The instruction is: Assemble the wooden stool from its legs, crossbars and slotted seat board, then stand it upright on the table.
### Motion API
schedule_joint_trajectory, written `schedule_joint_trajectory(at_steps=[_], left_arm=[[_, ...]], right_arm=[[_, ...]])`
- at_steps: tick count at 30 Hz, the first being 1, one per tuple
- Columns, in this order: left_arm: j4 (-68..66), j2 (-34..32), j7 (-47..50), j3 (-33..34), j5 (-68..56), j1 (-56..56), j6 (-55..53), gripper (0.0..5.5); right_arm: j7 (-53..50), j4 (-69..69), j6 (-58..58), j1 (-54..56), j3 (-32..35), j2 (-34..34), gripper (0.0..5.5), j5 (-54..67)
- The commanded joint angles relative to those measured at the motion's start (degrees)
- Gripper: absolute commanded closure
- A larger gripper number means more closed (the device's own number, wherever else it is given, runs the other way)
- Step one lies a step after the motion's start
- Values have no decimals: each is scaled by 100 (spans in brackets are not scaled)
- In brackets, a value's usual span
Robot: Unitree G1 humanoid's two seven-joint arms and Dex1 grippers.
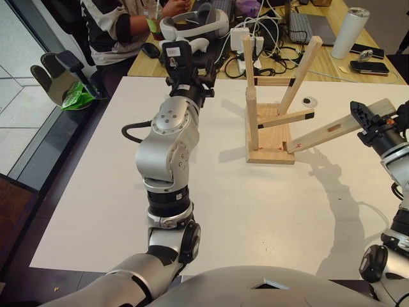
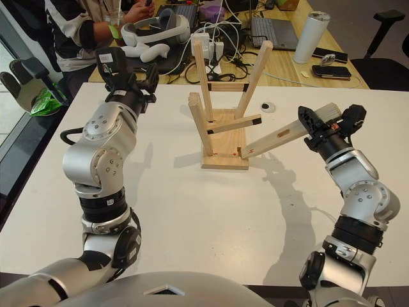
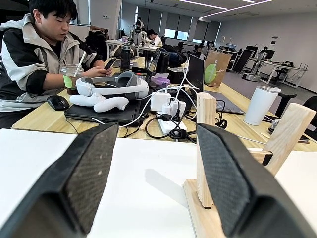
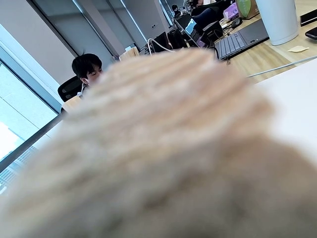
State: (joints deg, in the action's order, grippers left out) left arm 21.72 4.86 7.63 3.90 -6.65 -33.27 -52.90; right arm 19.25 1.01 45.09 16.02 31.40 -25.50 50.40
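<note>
We are on the 4th leg (image 2: pixel 281 136): our right gripper (image 2: pixel 330 123) clamps its outer end, its tip touching the near right corner of the seat board (image 2: pixel 225 158) on the desk (image 2: pixel 192 211), our left gripper (image 3: pixel 158 188) gaping empty left of that board; next, we judge, tilt it upright into its socket.

So the worktop (image 1: pixel 255 217) is just a plain white one. The slotted seat board (image 1: pixel 271 146) lies flat on it toward the far side, roughly mid-width. Near the board's far right corner a small round black-and-white thing (image 1: pixel 310 102) sits close to the worktop's far edge.
</note>
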Motion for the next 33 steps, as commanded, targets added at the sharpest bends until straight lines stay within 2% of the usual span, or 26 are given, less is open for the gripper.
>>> schedule_joint_trajectory(at_steps=[1, 21, 27, 33], left_arm=[[53, 71, 70, -56, 41, 109, -6, 259], [126, 74, 188, 26, 35, 130, -70, 259], [146, 90, 217, 42, 25, 122, -80, 259], [145, 106, 228, 19, 30, 110, -71, 259]], right_arm=[[-60, 146, -17, 74, -137, 65, 453, -100], [-105, 265, -429, 144, -1320, -393, 452, -1258], [-605, 72, -391, 383, -1414, -341, 452, -1527], [-786, 36, -386, 468, -1009, -41, 452, -1152]])
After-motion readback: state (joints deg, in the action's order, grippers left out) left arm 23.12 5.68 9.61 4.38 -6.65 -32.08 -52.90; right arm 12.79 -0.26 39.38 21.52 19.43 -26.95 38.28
